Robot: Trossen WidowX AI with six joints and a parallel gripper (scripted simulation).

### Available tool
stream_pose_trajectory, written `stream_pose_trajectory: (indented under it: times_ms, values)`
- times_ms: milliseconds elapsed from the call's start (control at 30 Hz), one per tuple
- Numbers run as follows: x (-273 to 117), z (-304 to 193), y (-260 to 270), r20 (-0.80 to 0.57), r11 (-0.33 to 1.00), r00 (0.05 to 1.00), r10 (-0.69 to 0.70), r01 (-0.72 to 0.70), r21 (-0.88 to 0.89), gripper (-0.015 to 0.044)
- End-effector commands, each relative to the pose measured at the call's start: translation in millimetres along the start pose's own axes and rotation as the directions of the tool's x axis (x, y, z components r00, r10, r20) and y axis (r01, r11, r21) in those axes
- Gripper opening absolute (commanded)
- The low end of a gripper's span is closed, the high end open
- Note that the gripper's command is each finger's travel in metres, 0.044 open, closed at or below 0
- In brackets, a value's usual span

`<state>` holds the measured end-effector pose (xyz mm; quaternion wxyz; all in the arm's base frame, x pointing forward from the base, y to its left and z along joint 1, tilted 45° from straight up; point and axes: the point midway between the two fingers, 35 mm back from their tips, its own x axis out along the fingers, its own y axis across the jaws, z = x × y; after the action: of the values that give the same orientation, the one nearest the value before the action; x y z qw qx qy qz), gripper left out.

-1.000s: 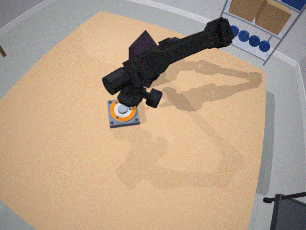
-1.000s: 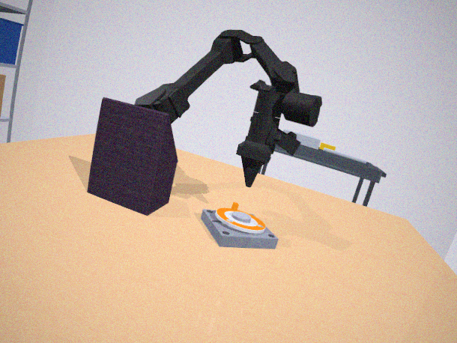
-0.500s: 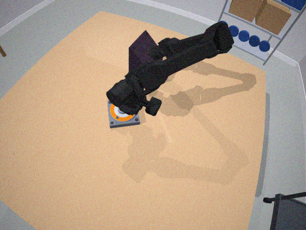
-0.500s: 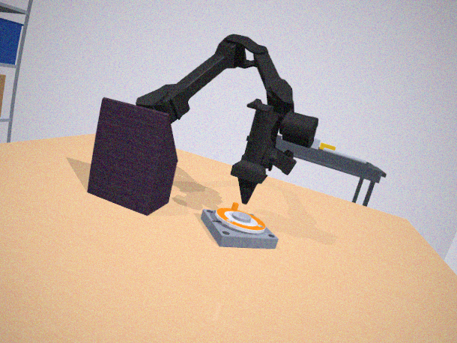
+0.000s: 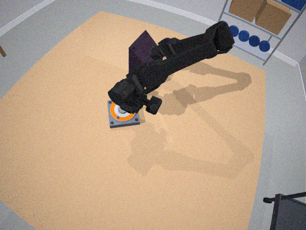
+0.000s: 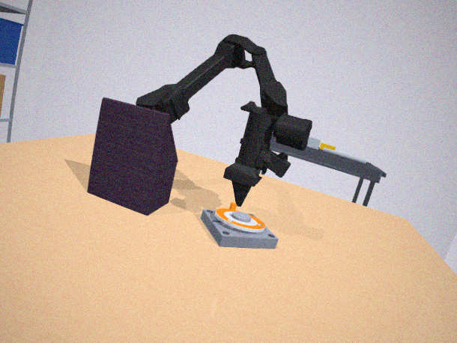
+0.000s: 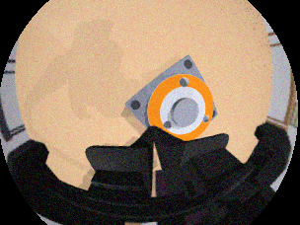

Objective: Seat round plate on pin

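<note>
The round plate point(image 5: 125, 119) point(image 6: 245, 225) point(image 7: 155, 104), orange with a white inner ring, sits around the grey post point(image 6: 241, 216) point(image 7: 185, 112) on the square grey base point(image 5: 124, 123) point(image 6: 247, 241) point(image 7: 144, 95). Its orange tab point(image 6: 233, 206) stands up at the far rim in the exterior view; the gripper hides it in the other views. The plate looks slightly raised and tilted over the base. The pin cannot be made out. My gripper point(image 6: 240, 205) point(image 7: 152, 128) is shut and empty, tips down, just beside the tab and low over the far rim. Whether it touches the tab cannot be told.
A tall dark purple block point(image 5: 140, 51) point(image 6: 131, 157) stands on the wooden table point(image 5: 75, 163) point(image 6: 112, 281), behind the base and beside the arm. A shelf rack with boxes and blue balls and a dark side table stand away from the work table.
</note>
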<state>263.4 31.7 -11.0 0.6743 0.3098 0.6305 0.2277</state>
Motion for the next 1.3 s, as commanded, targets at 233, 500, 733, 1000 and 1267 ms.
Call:
stream_pose_trajectory:
  times_ms: [233,500,733,1000,1267]
  values:
    - [2,-15,-8,-0.005,1.0,1.0,0.001,-0.001,0.001,0.0]
    - [2,-24,-16,-0.005,1.0,1.0,0.0,0.0,0.001,0.0]
    - [0,-30,-26,-0.006,1.0,1.0,0.0,0.0,0.001,0.0]
    - [-1,-34,-37,-0.006,1.0,1.0,0.0,0.0,0.002,0.0]
    - [-1,-33,-48,-0.006,1.0,1.0,-0.001,0.001,0.001,0.0]
